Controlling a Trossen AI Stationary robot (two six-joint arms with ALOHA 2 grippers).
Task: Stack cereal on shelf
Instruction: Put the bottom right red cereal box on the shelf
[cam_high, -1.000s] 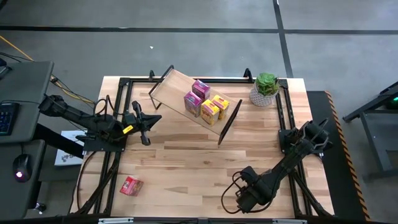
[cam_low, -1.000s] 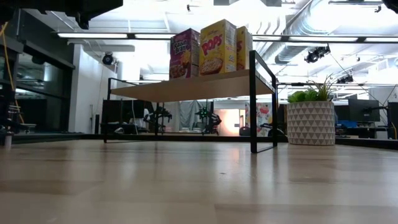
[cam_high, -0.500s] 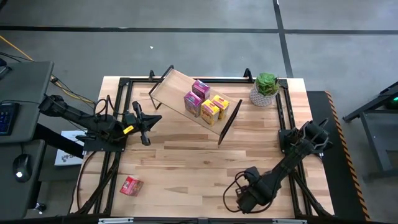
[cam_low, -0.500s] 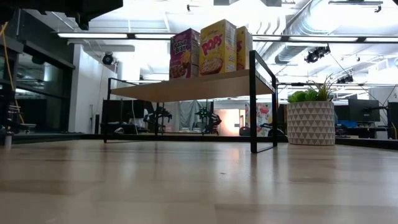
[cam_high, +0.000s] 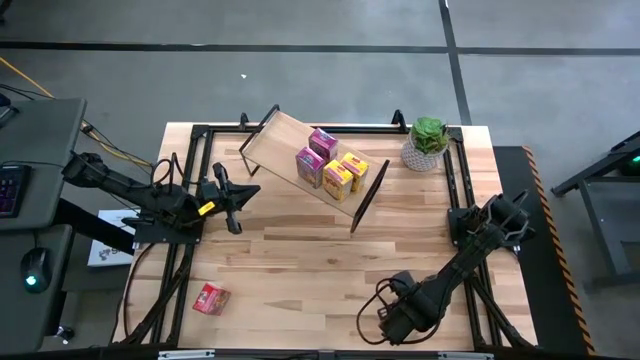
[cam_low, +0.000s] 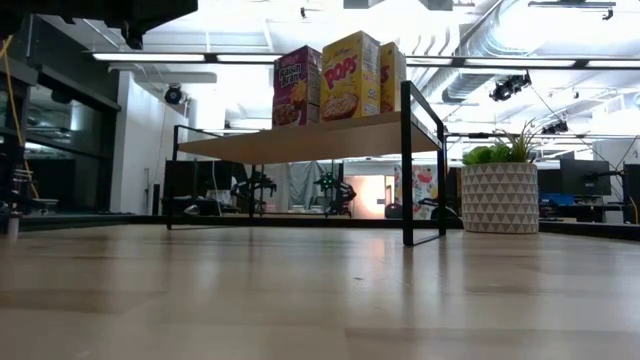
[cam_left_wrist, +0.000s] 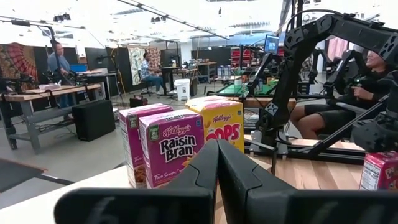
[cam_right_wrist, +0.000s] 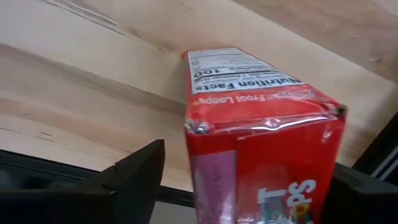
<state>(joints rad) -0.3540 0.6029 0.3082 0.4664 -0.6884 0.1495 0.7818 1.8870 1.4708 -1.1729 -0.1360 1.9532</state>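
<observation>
On the shelf (cam_high: 300, 150), which sits slantwise at the far side of the wooden counter (cam_high: 300, 250), four cereal boxes (cam_high: 324, 165) stand upright in a cluster, two magenta and two yellow, while a fifth, red box (cam_high: 210, 298) lies alone near the counter's front left corner and one potted plant (cam_high: 428, 143) stands just beyond the shelf's right end. The right wrist view alone shows a sixth, red box (cam_right_wrist: 261, 155) filling the space between the right hand's (cam_right_wrist: 249, 180) wide-spread fingers at the counter's front edge, though whether they touch it I cannot tell; the left wrist view shows the left hand (cam_left_wrist: 219, 180) pinched shut on nothing, at the left edge facing the shelf. The low view looks across bare light planks into a bright workshop, and the left wrist view adds seated people at benches there.
</observation>
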